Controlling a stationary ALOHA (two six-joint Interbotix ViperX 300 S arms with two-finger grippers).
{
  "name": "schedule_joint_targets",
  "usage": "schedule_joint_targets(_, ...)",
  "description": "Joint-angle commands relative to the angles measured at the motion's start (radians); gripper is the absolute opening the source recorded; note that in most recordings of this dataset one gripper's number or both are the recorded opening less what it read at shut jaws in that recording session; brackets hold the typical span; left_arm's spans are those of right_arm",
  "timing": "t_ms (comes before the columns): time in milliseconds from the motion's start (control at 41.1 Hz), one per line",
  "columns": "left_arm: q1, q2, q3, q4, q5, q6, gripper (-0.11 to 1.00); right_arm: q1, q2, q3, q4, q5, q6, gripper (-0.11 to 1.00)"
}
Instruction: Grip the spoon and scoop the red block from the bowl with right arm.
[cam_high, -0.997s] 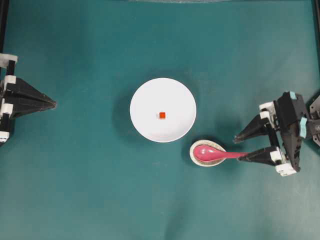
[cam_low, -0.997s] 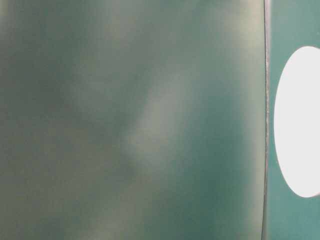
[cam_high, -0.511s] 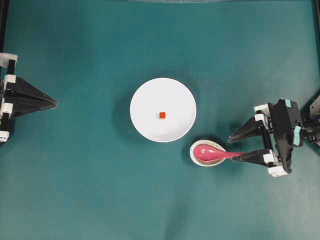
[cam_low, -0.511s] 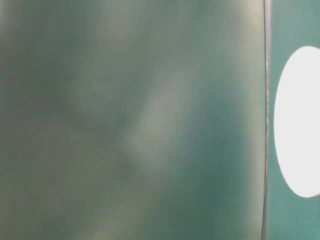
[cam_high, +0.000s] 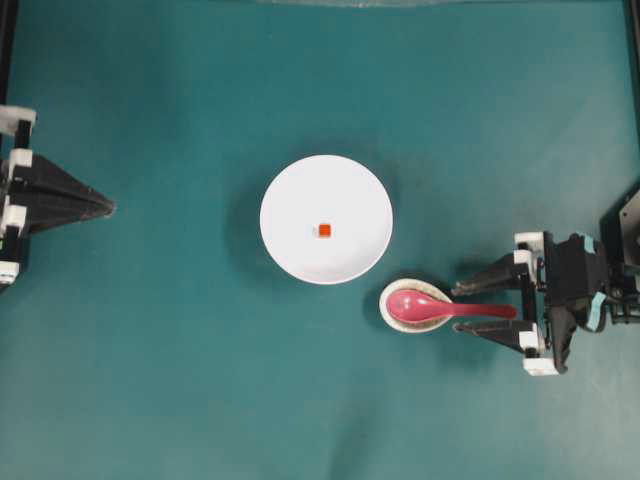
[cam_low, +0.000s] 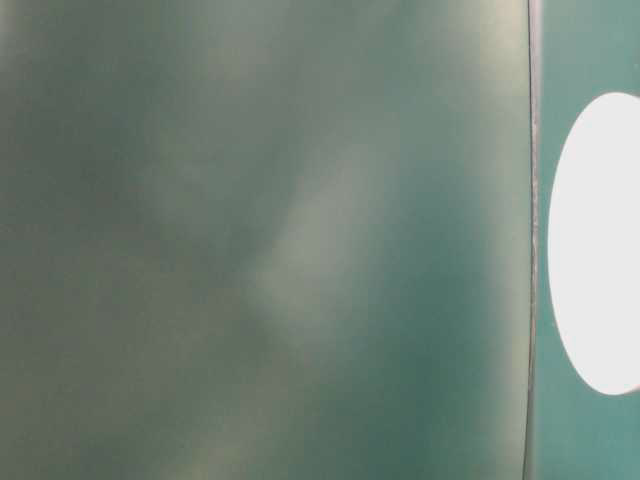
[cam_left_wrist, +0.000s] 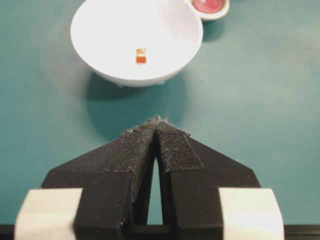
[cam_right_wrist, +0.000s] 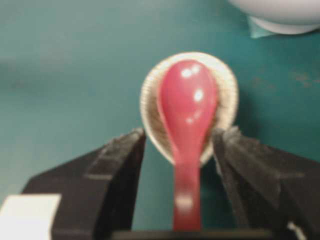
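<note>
Right wrist view: right gripper (cam_right_wrist: 180, 150) fingers (cam_right_wrist: 117, 160) spread wide, straddling the spoon (cam_right_wrist: 186, 115) handle, untouched.

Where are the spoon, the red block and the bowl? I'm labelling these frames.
spoon (cam_high: 418, 304): overhead view, on its pink scoop.
red block (cam_high: 324, 230): overhead view, on the cube's top face.
bowl (cam_high: 290, 190): overhead view, on its bare white inner wall.

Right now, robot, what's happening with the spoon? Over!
Right gripper open, fingers either side of the spoon handle, not gripping. Left gripper shut, parked. Red block in the bowl. Nothing in the way.
</note>
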Motion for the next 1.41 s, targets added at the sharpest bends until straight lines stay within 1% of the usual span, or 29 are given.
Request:
schedule_joint_targets(0,0.0,0.009,-0.017,0.003,-0.008,0.0,0.0,0.009,0.008,-0.005,0.026,0.006,-0.014,0.6)
schedule_joint_targets(122,0.0,0.009,-0.017,0.003,-0.008,0.0,0.0,0.015,0.018,-0.002,0.026,0.063,-0.014,0.6)
schedule_joint_targets(267,0.0,0.009,-0.017,0.002,-0.008,0.0,0.0,0.034,0.017,-0.005,0.032,0.101,-0.014,0.6)
schedule_joint_targets(413,0.0,0.009,-0.017,0.003,-0.008,0.0,0.0,0.034,0.017,-0.005,0.052,0.097,-0.014,0.59)
schedule_joint_targets(486,0.0,0.009,-0.017,0.003,-0.008,0.0,0.0,0.034,0.017,-0.006,0.054,0.097,-0.012,0.59)
schedule_joint_targets(778,0.0,0.009,-0.017,0.003,-0.008,0.0,0.0,0.034,0.017,-0.011,0.055,0.094,-0.009,0.59)
schedule_joint_targets(973,0.0,0.009,-0.017,0.003,-0.005,0.0,0.0,0.034,0.017,-0.009,0.055,0.061,-0.009,0.57)
schedule_joint_targets(1386,0.0,0.009,-0.017,0.003,0.0,0.0,0.0,0.034,0.017,-0.011,0.055,0.061,-0.009,0.57)
